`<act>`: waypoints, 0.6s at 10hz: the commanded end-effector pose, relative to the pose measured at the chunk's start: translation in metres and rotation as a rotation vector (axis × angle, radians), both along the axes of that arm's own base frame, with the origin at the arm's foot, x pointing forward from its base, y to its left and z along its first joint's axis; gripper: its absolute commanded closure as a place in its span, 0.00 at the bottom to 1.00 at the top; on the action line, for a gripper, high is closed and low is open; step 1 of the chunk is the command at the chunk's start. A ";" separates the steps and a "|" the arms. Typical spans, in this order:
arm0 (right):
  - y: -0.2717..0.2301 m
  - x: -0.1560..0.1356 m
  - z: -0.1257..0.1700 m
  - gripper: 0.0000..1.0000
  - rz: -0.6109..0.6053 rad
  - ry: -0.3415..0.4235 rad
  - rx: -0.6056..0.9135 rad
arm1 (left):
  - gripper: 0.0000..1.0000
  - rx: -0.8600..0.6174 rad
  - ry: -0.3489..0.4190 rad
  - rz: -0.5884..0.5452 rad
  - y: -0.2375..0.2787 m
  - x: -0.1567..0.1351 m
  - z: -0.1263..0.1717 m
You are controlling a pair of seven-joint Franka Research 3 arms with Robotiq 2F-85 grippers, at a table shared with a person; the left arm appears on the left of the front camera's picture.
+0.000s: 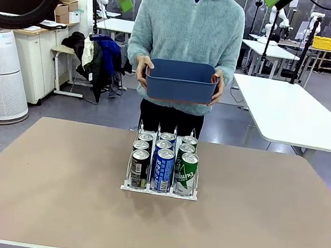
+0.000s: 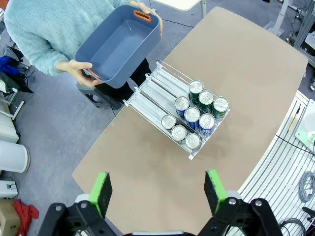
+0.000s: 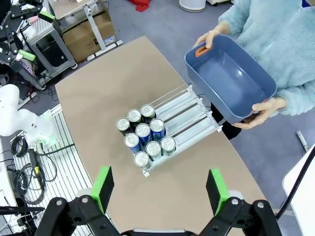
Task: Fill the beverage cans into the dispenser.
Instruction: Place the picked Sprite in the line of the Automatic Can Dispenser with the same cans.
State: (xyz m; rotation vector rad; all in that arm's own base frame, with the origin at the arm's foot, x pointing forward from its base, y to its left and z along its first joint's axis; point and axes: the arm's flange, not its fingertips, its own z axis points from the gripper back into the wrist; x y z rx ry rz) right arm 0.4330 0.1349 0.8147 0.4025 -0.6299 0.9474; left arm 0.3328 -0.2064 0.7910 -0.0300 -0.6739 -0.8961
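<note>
well below both open tools (image 2: 156, 194) (image 3: 160, 191) — cans (image 1: 164, 161) sit in the dispenser (image 1: 126, 186).

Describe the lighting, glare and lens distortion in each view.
Front view: even indoor light, sharp, soft shadow under the dispenser. Left wrist view: wide-angle bending of the table edges, bright glints on the beverage cans. Right wrist view: the same curved distortion; the blue bin evenly lit but for a small glint of glare inside.

The beverage cans (image 1: 164, 161) stood in three colour rows: dark grey, blue, and green with white lettering, all silver-topped. The dispenser (image 1: 127, 179) was white and clear on a tan table (image 1: 51, 194). The bin (image 1: 181, 80) was dark blue with orange handle edges; the person's sweater (image 1: 192, 23) was pale teal.
</note>
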 end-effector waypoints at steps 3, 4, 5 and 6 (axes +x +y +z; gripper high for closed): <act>0.000 0.000 0.000 0.00 0.000 0.000 0.000 | 0.00 -0.003 -0.003 0.004 0.001 -0.001 -0.001; 0.000 0.000 0.000 0.00 0.000 0.000 0.000 | 0.00 -0.003 -0.003 0.004 0.001 -0.001 -0.001; 0.000 0.000 0.000 0.00 0.000 0.000 0.000 | 0.00 -0.003 -0.003 0.004 0.001 -0.001 -0.001; 0.000 0.000 0.000 0.00 0.000 0.000 0.000 | 0.00 -0.003 -0.003 0.004 0.001 -0.001 -0.001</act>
